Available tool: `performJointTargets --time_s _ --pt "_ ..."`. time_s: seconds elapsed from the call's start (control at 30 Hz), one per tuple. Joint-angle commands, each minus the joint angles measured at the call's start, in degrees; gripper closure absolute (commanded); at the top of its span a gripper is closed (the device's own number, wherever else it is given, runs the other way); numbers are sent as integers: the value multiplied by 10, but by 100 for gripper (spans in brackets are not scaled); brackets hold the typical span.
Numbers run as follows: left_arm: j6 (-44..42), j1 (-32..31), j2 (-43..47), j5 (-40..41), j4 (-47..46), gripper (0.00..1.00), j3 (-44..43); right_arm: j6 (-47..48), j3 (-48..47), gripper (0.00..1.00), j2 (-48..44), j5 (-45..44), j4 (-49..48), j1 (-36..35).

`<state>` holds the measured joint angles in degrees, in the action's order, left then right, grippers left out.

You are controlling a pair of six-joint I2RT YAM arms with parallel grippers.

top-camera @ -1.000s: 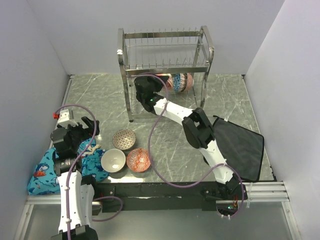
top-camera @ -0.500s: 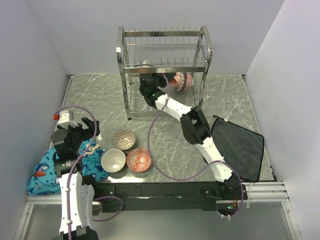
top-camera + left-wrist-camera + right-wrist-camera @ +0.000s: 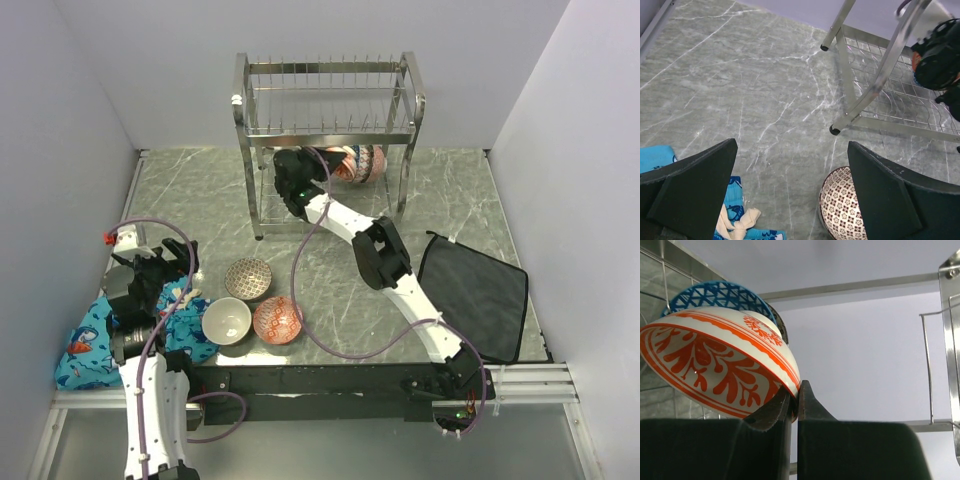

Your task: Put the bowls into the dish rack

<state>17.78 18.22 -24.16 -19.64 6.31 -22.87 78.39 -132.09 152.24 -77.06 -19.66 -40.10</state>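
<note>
Since slotting likely wants it edge-on, the orange-patterned bowl (image 3: 715, 360) tilts inside the lower tier of the dish rack (image 3: 243, 120), rim pinched in the right claw (image 3: 794, 390) (blue bowl (image 3: 715, 292) behind); the left claw (image 3: 792, 145) gapes before the rack.

Lower tier of the rack (image 3: 330, 130) is tight: right end effector (image 3: 795, 401) sits in under the upper shelf, orange bowl (image 3: 715, 365) and blue bowl (image 3: 715, 292) straight ahead, wire frame off to one side. Left end effector (image 3: 792, 150) has way more room, bare desk (image 3: 200, 200) all the way to the rack leg, just a brown bowl (image 3: 840, 210) and blue cloth (image 3: 737, 200) beneath it.
</note>
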Motion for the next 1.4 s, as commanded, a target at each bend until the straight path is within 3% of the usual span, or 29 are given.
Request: performJointTargets --time_s 0.0,0.73,0.87,1.0,1.13,1.2,1.37 --pt "4 0 8 -3 -26 1 0 44 -80 100 36 -17 -31 6" --pt "2 1 -30 -13 -7 1 -13 76 -126 100 100 -59 -85 22" --pt "2 0 -81 -17 -3 1 -35 80 -125 100 113 -72 -98 15" --pt "9 -5 -157 -38 -63 0 -85 77 -123 100 112 -79 -103 12" --pt "1 -31 -333 -30 -103 1 -216 80 -120 100 118 -92 -109 10" --pt "6 -43 -376 -28 -105 1 -266 84 -124 100 126 -93 -110 5" --pt "-20 -83 -431 -15 -167 1 -280 101 -141 100 149 -95 -125 -13"
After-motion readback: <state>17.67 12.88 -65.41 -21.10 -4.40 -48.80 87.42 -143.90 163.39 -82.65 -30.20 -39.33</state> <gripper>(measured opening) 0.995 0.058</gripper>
